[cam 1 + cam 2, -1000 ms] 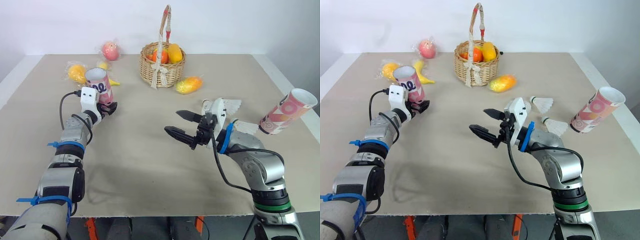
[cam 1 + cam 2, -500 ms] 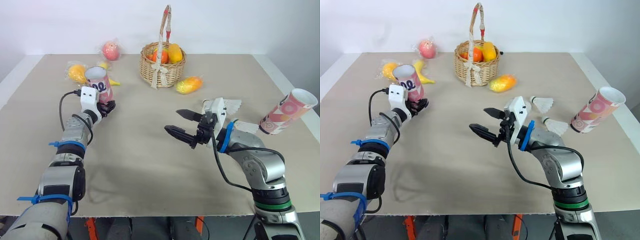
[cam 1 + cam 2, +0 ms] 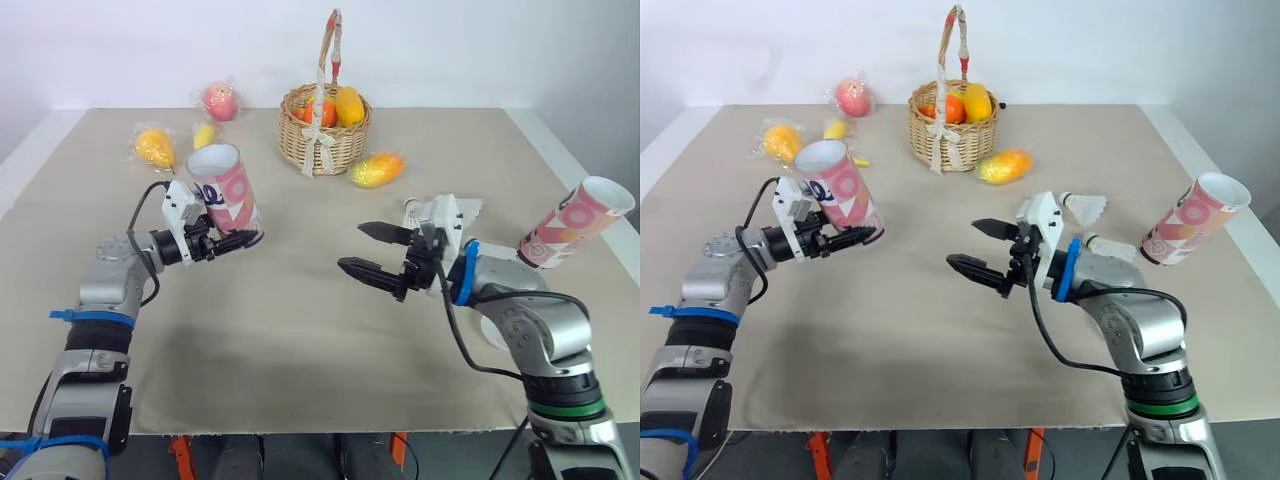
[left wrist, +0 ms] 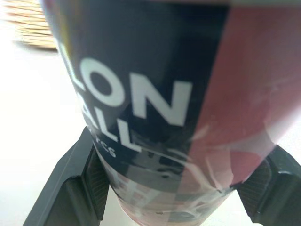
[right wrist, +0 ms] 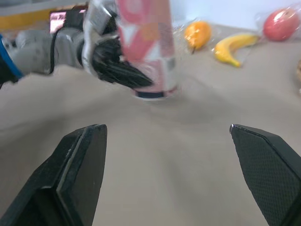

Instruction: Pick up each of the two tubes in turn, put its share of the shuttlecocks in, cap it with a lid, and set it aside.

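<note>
The left fingers (image 4: 70, 186) are clamped on the lower end of a pink and navy tube (image 3: 228, 192), one finger pressed against each side of its wall. The tube's base sits between them and the rest of the tube rises clear above them. The tube is over the left half of the tabletop (image 3: 280, 320), nearer the robot than a bagged yellow fruit (image 3: 153, 147) and a banana (image 3: 203, 133). Its long axis is close to upright but tilted: the open mouth faces up and leans back toward the robot's left, and the base points toward the middle of the tabletop. The base is clear of the surface.

The right fingers (image 5: 80, 169) are spread wide and hold nothing. They hang over the middle of the tabletop, tips aimed at the held tube and well apart from it.

A second tube (image 3: 577, 222) sits at the right edge of the tabletop, its long axis slanted and its open white mouth raised toward the far right. Two shuttlecocks (image 3: 1083, 208) lie between it and the right fingers, one partly hidden by the forearm.

A basket (image 3: 322, 140) of fruit stands at the far middle.
</note>
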Controlling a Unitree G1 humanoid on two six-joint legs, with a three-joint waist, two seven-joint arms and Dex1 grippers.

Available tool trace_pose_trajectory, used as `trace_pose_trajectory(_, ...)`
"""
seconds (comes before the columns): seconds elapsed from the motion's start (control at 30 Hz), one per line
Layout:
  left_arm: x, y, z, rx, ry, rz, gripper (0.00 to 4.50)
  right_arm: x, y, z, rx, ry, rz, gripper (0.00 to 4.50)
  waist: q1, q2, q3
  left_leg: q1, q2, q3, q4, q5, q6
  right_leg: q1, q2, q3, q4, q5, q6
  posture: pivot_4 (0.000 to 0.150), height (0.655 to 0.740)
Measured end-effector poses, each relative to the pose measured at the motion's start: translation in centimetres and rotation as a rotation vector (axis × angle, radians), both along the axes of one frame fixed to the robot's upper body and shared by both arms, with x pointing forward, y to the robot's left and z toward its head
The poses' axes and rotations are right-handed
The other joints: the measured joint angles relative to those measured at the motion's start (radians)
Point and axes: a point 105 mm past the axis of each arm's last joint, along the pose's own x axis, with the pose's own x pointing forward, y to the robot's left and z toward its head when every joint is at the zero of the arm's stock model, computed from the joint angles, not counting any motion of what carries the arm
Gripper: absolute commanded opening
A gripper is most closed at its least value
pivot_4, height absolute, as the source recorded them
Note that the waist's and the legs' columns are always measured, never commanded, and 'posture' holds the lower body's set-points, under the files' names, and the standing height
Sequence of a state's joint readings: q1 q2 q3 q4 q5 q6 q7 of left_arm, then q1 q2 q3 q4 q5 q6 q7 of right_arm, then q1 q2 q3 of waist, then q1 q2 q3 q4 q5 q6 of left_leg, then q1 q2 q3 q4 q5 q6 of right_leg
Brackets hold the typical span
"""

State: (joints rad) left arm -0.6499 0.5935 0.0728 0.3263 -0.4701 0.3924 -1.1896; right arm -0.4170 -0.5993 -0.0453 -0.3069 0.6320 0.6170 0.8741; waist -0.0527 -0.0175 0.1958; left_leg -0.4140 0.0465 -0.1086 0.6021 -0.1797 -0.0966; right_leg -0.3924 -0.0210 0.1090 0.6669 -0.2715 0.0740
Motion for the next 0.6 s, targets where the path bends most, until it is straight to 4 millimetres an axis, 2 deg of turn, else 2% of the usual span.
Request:
trace_pose_trajectory(0.1, -2.5, -0.7, 2.0, -0.016, 0.028, -0.169, 3.12, -0.7, -1.1, 0.4, -0.003, 0.002, 0.008, 4.5, 0.0, 0.0, 0.0, 0.0, 0.0, 0.0, 0.0, 0.0, 0.0, 0.0, 0.0, 0.0, 0.0, -0.002, 0.004, 0.15, 0.74)
trace_pose_trajectory(0.17, -3.6, -1.4, 2.3, -0.001, 0.049, -0.255, 3.12, -0.9, -1.6, 0.7, 0.003, -0.003, -0.005, 4.5, 0.0, 0.0, 0.0, 0.001, 0.0, 0.0, 0.0, 0.0, 0.0, 0.001, 0.0, 0.0, 0.0, -0.003, 0.004, 0.15, 0.74)
trace_pose_trajectory(0.37, -5.0, -3.1, 0.2, 0.123, 0.093, -0.408, 3.12, -1.7, -1.7, 0.3, 0.016, 0.021, -0.009, 4.5, 0.001, 0.0, 0.0, 0.001, 0.0, 0.0, 0.0, 0.0, 0.0, 0.0, 0.001, 0.0, 0.0, -0.002, 0.004, 0.15, 0.74)
trace_pose_trajectory(0.5, -4.9, -3.3, -1.6, 0.226, 0.073, -0.442, 3.12, -2.1, -1.7, -0.1, 0.012, 0.039, -0.016, 4.5, 0.003, 0.0, 0.0, 0.0, 0.0, 0.0, 0.0, 0.0, 0.0, 0.0, 0.001, 0.0, 0.0, -0.003, 0.004, 0.15, 0.74)
trace_pose_trajectory(0.6, -4.8, -3.2, -2.4, 0.3, 0.045, -0.468, 3.12, -2.3, -2.5, -0.6, 0.001, 0.057, -0.047, 4.5, 0.004, 0.0, 0.0, 0.0, 0.0, 0.0, 0.0, 0.0, 0.001, 0.0, 0.0, 0.0, 0.0, -0.003, 0.004, 0.15, 0.74)
